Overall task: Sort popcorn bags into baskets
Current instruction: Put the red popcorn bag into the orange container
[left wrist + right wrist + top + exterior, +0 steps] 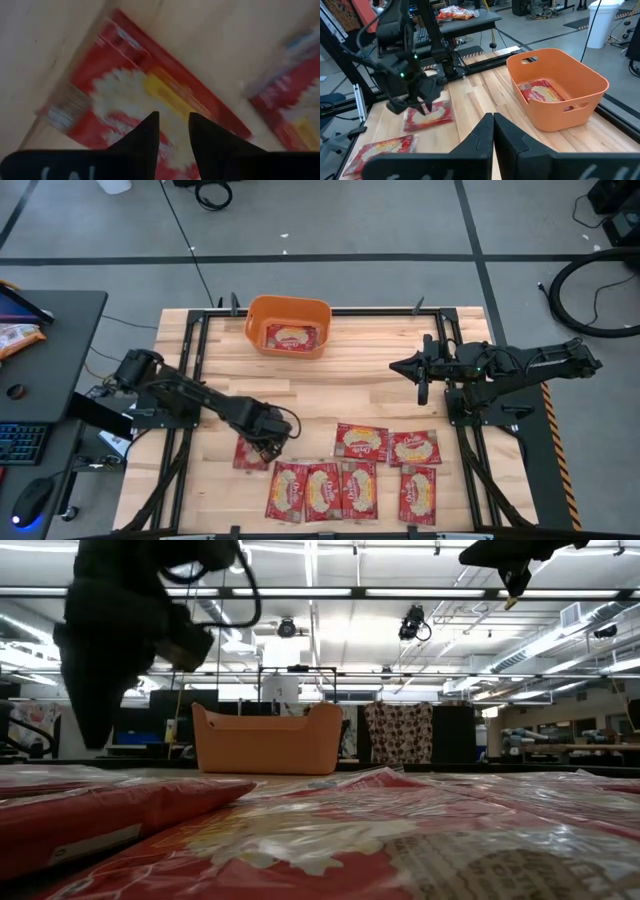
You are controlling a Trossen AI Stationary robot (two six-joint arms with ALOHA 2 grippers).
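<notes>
Several red popcorn bags with cream-yellow ovals lie flat along the table's near side, among them a row (323, 490) and a pair (361, 442). One more bag (290, 337) lies inside the orange basket (262, 308) near the far edge. My left gripper (262, 442) points down over the leftmost bag (247, 456). Its fingers stand slightly open above the bag's cream oval (125, 90). My right gripper (412, 367) waits shut in the air at the table's right side, holding nothing. My left gripper (174, 122) comes from above at the middle of the leftmost bag (432, 114), which lies flat on the wood. The fingertips (152, 125) do not touch the bag.
A black side desk at the left carries an orange-and-white packet (20, 335), a keyboard and a mouse. Black frame rails run along the table's edges. Bare wood lies between the basket (545, 50) and the near bags. Another bag (290, 110) lies close to the leftmost one.
</notes>
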